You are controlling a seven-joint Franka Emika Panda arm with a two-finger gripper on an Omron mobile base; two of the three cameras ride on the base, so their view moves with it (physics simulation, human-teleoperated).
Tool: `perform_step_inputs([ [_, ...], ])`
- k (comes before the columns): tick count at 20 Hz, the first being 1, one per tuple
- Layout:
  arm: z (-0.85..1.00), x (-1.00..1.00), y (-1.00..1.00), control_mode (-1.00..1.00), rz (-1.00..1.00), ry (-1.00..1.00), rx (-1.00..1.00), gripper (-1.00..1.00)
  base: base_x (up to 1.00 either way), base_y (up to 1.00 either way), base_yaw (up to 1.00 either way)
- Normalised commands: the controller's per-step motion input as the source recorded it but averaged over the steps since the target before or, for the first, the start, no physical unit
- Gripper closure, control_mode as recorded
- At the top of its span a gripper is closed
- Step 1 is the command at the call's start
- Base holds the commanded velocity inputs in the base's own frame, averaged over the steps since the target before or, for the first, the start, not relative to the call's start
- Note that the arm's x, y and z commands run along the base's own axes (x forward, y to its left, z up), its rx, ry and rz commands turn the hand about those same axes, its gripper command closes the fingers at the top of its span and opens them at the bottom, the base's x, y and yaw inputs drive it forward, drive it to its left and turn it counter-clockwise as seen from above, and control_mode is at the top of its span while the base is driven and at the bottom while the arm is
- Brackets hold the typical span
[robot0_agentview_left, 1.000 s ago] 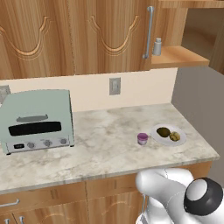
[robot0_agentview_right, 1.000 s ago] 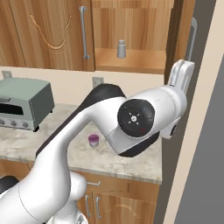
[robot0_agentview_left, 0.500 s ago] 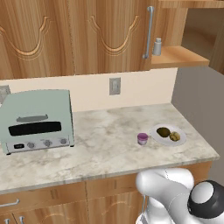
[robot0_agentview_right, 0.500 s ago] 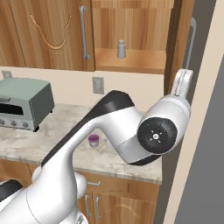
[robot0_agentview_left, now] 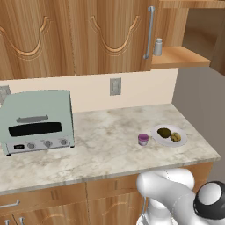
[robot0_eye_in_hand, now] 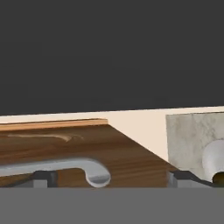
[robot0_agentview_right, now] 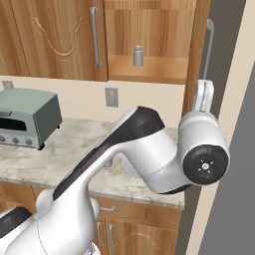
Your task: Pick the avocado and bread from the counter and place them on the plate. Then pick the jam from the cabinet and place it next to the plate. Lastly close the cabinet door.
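Beside the plate (robot0_agentview_left: 169,136), the jam (robot0_agentview_left: 143,139).

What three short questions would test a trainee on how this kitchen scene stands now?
1. True or false: the jam stands on the counter, beside the plate.
2. What lies on the plate? A) the avocado and the bread; B) the bread alone; C) nothing.
3. Fill in: the cabinet door is ____ (open or shut).
Key: 1 true; 2 A; 3 open.
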Motion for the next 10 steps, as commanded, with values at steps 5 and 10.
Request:
perform_step_inputs([
  [5,-0.05,0.15,0.97,-1.0,0.1,-0.08,-0.01,-1.0,0.0,0.0,0.0],
  [10,0.0,0.27,1.0,-1.0,-0.03,-0.14,-0.11,-1.0,0.0,0.0,0.0],
])
